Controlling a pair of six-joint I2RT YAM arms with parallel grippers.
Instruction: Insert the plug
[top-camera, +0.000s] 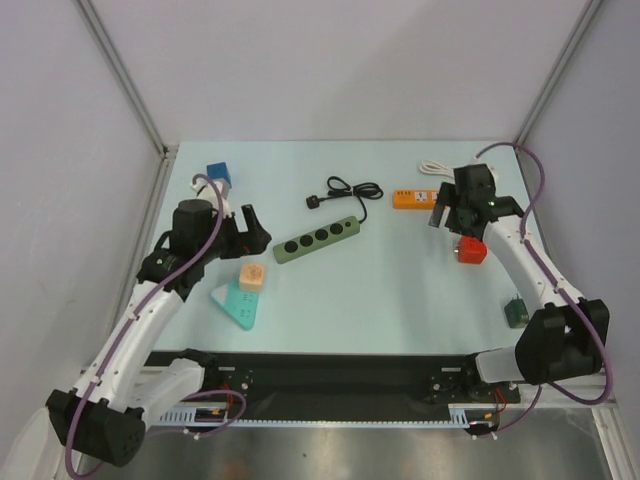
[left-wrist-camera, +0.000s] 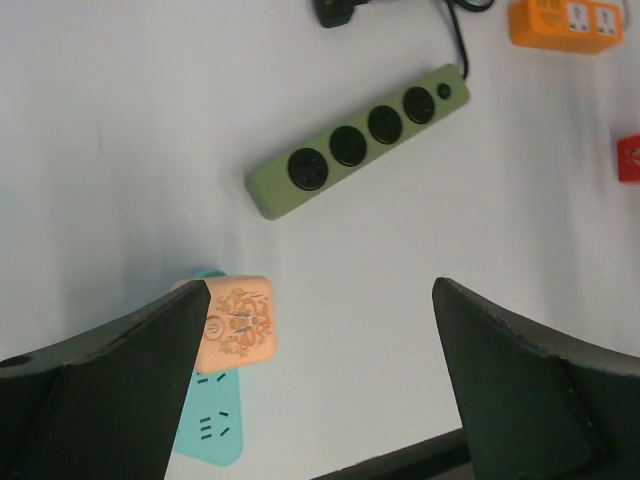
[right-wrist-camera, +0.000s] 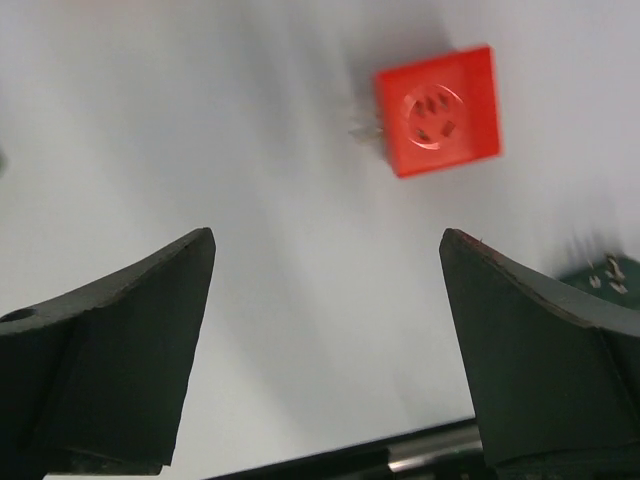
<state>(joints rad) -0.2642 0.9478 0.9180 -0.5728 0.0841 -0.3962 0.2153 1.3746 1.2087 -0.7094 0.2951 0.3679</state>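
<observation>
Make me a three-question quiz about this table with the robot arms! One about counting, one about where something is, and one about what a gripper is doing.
1. How many round sockets does the green power strip have?
A) two
B) four
C) six

2. Where does the peach cube sit?
A) on the green power strip
B) on the teal socket block
C) between a gripper's fingers

3. What is the left gripper doing?
A) open, holding nothing
B) shut on the green power strip
C) shut on the peach cube

Answers:
1: B, four dark round holes run in a row along the strip.
2: B, the cube rests on top of the teal block's end.
3: A, its fingers stand wide apart with nothing between them.
</observation>
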